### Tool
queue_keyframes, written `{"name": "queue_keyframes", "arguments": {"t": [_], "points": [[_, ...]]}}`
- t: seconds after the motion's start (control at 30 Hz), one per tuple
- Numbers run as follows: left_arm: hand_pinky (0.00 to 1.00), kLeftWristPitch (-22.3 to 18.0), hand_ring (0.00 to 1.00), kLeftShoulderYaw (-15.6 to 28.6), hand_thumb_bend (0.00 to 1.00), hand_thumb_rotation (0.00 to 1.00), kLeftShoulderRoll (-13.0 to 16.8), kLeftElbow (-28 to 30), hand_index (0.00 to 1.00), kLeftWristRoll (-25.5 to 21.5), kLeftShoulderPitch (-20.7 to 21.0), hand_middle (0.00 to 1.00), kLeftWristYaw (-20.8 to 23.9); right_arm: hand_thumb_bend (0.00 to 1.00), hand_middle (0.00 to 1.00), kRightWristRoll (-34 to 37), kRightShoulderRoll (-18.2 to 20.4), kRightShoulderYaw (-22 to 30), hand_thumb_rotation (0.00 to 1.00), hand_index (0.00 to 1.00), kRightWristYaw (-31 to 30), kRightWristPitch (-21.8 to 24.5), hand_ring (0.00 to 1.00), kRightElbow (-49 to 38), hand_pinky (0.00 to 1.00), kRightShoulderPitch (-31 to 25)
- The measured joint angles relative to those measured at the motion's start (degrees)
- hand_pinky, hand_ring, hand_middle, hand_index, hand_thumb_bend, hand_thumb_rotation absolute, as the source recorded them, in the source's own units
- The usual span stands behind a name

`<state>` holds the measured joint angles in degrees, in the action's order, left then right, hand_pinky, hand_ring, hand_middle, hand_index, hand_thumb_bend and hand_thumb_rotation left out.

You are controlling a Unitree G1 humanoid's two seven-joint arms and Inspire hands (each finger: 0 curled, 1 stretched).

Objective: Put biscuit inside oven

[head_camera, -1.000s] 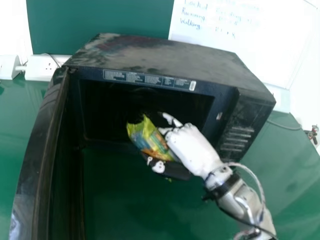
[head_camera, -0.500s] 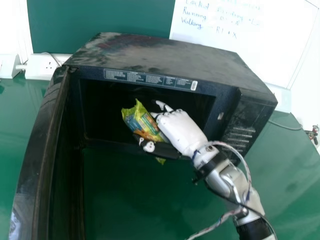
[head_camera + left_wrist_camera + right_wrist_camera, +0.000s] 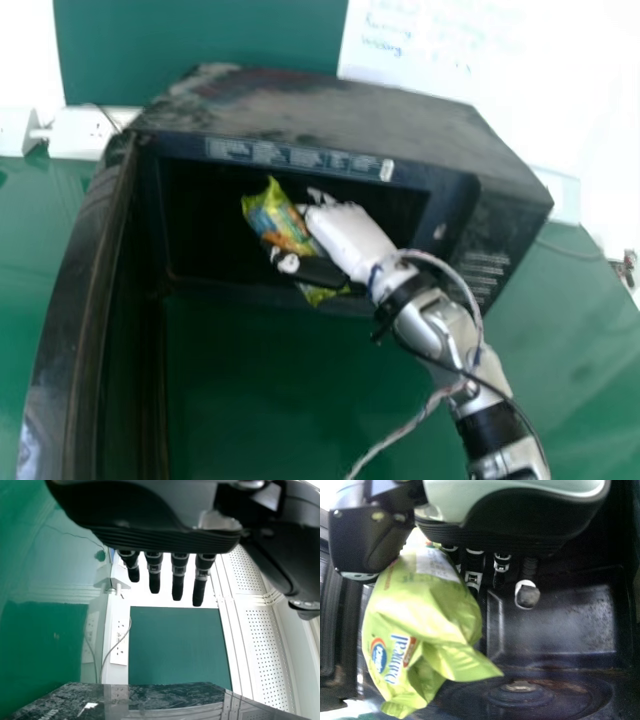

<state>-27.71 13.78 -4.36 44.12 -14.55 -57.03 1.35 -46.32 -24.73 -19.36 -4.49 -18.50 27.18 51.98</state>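
In the head view my right hand is at the mouth of the black oven, its fingers curled round the green biscuit packet, whose upper end lies within the dark cavity. The right wrist view has the packet between the thumb and fingers of my right hand, with the oven's inner wall and round base beyond. My left hand hangs with its fingers straight and holds nothing, above the oven's top in the left wrist view.
The oven door stands open along the left side. A green table lies under and around the oven. Behind it are a socket strip and a whiteboard. A loose cable hangs from the right forearm.
My right hand has moved up and to the left in the head view, farther into the oven's opening, carrying the packet. The oven and its door have stayed put.
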Motion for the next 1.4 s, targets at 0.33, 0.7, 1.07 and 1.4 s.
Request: {"name": "queue_keyframes", "arguments": {"t": [0.33, 0.7, 1.07, 1.4], "points": [[0.87, -0.3, 0.88, -1.1, 0.77, 1.0, 0.0, 0.0, 0.88, 0.3, -0.2, 0.89, 0.2, 0.5, 0.5, -0.8, 3.1, -3.7, 0.0, 0.13, 5.3, -0.4, 0.43, 22.1, 0.03, 11.0], [0.88, -0.8, 0.89, -1.1, 0.76, 1.0, 0.0, -0.5, 0.87, 0.9, -0.4, 0.9, 0.2, 0.5, 0.48, -0.4, 7.6, -6.7, 0.0, 0.48, 12.3, 0.7, 0.42, 42.2, 0.05, 18.5], [0.89, -2.1, 0.86, -1.4, 0.77, 1.0, 0.0, -1.1, 0.89, 1.1, -0.7, 0.91, 0.0, 0.5, 0.48, 0.7, 10.1, -8.6, 0.0, 0.5, 15.7, 4.7, 0.42, 46.9, 0.05, 20.0], [0.92, -2.2, 0.91, -1.6, 0.74, 1.0, -0.1, -1.1, 0.89, 1.6, -1.0, 0.91, 0.1, 0.5, 0.48, 1.8, 10.9, -9.1, 0.0, 0.5, 15.1, 6.7, 0.42, 48.6, 0.05, 21.3]]}}
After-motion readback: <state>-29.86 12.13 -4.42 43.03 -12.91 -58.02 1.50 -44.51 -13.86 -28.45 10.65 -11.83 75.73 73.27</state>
